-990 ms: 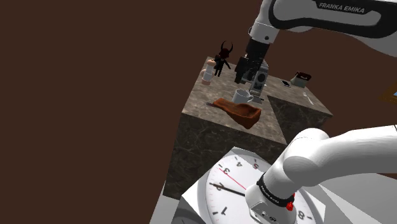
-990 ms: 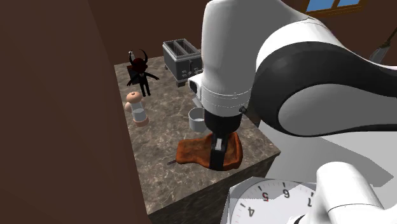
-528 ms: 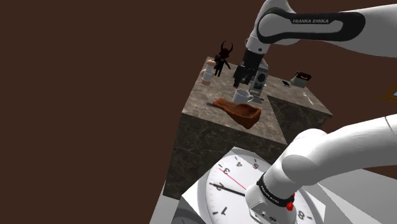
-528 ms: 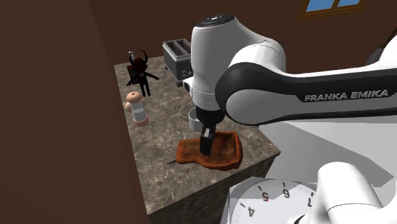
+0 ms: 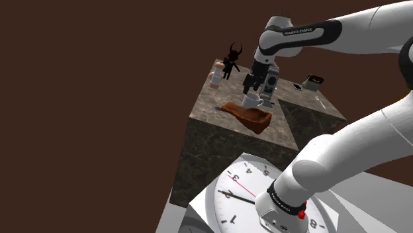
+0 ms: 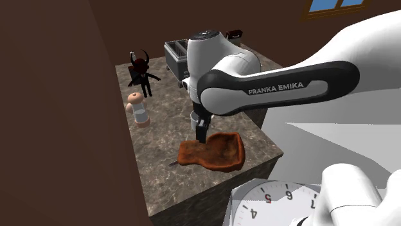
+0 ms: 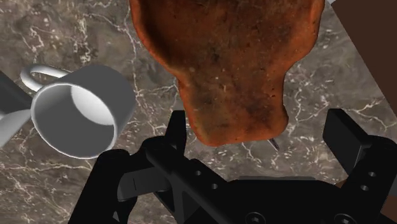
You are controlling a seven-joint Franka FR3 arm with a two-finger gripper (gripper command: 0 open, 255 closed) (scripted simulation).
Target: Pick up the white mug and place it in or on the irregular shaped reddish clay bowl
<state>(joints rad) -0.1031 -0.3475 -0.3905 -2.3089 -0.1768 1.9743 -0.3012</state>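
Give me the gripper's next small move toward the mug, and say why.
Probably shift sideways toward the white mug, away from the reddish bowl, before descending. The open gripper is centred over the bowl's narrow end, while the mug stands upright outside the fingers, beside one of them, untouched.

Rough clay bowl [image 7: 232,60], smooth mug [image 7: 79,114], seemingly marble counter [image 7: 70,32]

The black gripper [image 5: 252,91] hangs over the marbled counter [image 5: 206,110], its jaws just above the reddish bowl's narrow end. The reddish bowl [image 5: 248,116] lies beside the mug, below the jaws and apart from them.
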